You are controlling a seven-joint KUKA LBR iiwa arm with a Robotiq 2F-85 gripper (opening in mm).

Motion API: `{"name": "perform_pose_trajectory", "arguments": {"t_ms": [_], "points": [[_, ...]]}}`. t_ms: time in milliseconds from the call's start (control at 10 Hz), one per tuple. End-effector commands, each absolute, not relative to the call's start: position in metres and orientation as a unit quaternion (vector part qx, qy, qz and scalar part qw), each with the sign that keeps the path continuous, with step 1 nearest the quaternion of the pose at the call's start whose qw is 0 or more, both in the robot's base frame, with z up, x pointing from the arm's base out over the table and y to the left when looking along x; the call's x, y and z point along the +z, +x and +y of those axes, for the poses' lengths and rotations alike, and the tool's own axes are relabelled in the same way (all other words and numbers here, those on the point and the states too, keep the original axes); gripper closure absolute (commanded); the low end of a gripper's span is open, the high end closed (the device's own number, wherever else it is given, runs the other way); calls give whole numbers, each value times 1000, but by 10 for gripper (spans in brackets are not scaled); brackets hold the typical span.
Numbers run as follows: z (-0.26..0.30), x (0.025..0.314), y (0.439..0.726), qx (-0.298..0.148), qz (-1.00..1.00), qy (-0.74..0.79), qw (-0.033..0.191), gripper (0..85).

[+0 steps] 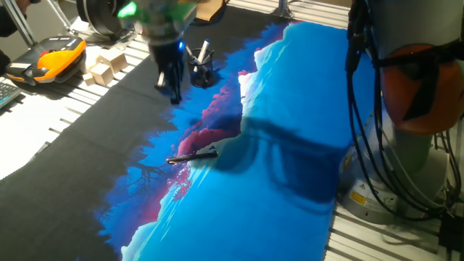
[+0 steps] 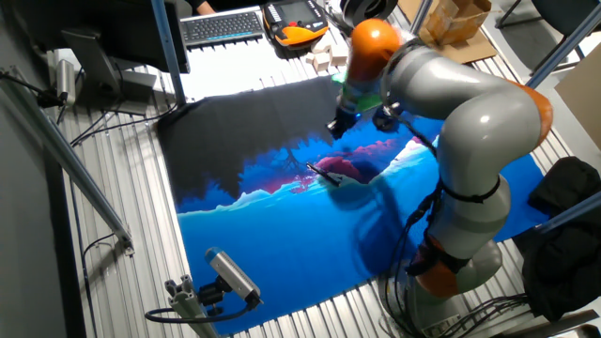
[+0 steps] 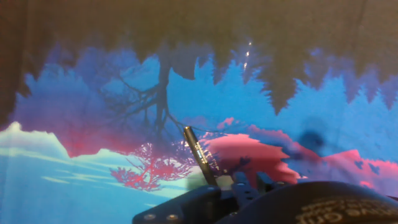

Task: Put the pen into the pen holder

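Note:
The slender dark pen (image 1: pixel 192 156) lies flat on the blue and pink printed cloth (image 1: pixel 290 94), paler end to the left. It also shows in the other fixed view (image 2: pixel 315 173) and the hand view (image 3: pixel 199 155). The small black pen holder (image 1: pixel 203 75) stands on the cloth's black part with a thicker whitish pen in it. My gripper (image 1: pixel 169 94) hangs just left of the holder, above the cloth and well behind the pen. Its fingers are nearly closed and empty. In the other fixed view the gripper (image 2: pixel 335 127) is above and right of the pen.
Pale wooden blocks (image 1: pixel 105 67) and an orange and black handset (image 1: pixel 54 58) lie off the cloth at the back left. A keyboard (image 2: pixel 221 25) sits beyond the cloth. The arm's base and cables (image 1: pixel 406 145) stand at the right.

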State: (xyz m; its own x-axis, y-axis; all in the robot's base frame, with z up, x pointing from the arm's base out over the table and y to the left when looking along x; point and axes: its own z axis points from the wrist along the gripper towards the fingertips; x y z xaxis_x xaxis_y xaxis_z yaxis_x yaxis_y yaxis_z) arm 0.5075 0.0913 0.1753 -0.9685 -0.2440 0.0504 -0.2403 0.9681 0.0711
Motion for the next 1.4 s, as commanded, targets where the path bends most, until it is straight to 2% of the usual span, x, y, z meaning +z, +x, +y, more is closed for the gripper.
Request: {"name": "perform_pose_trajectory", "arguments": {"t_ms": [0, 200, 500, 700, 900, 1000, 1300], "points": [[95, 169, 507, -31, -991, 127, 31, 510], [105, 155, 506, -33, -991, 131, 26, 510], [112, 140, 508, -25, -988, 150, 35, 510], [118, 125, 509, -8, -985, 162, 55, 510], [121, 112, 509, -8, -983, 170, 64, 510], [123, 107, 510, -7, -983, 170, 75, 680], [128, 101, 511, -13, -984, 164, 74, 680]]}}
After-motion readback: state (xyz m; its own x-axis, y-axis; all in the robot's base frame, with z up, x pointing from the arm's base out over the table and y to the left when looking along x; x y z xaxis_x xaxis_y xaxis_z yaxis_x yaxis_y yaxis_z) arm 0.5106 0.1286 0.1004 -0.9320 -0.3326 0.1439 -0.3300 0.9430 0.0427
